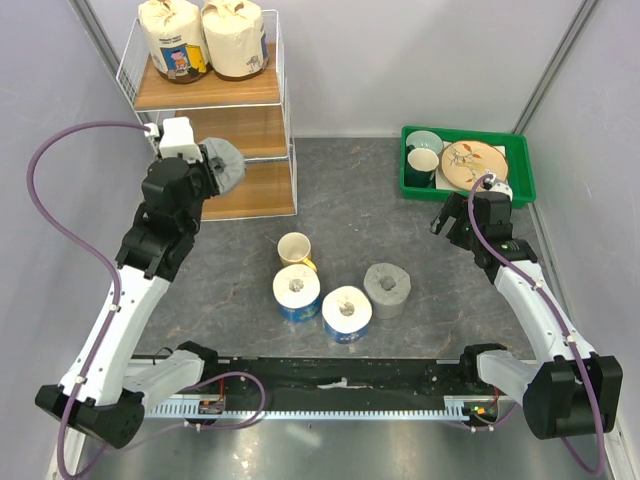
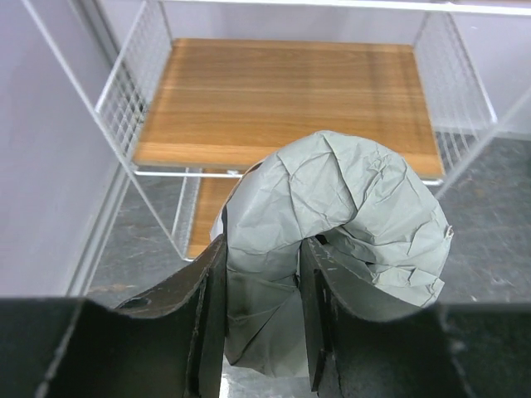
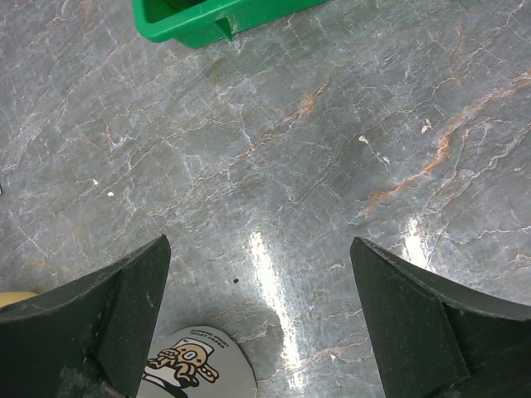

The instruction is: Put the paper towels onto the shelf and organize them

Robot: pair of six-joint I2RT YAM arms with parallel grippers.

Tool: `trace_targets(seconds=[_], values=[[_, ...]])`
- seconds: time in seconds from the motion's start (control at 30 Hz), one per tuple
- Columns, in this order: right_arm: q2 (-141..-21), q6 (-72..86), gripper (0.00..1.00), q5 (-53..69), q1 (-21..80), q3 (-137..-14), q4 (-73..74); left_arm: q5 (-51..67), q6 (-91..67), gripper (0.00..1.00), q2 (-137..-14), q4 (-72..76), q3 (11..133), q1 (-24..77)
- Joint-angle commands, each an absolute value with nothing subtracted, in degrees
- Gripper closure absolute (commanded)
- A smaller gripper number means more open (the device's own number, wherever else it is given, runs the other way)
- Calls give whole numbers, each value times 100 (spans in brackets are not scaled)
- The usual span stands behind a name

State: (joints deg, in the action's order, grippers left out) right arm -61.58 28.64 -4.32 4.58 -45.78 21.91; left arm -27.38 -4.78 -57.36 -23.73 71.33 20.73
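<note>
Grey veined stone tabletop (image 1: 340, 205) between pale lilac walls (image 1: 400, 60)

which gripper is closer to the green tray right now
Right. The right gripper hangs open over the table just in front of the green tray. The left gripper is far across at the shelf, shut on a grey roll.

grey roll (image 2: 332, 215), brown shelf boards (image 2: 282, 99), green tray (image 1: 456, 194)

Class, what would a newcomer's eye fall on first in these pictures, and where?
The left arm's jaws clamp a crumpled grey paper towel roll just in front of the wire shelf. Two cream cartoon-print rolls stand on its top tier, while three more rolls and a yellow mug sit mid-table.
</note>
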Motion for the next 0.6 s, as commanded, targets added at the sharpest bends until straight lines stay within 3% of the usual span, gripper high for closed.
trace_targets(seconds=[0.0, 0.57], values=[[-6152, 2804, 2, -413, 422, -4711, 2136, -2444, -316, 58, -6002, -1671, 7637, 1523], [-6003, 2698, 2, -554, 422, -4737, 2259, -554, -1151, 60, -7048, -1345, 8297, -139]])
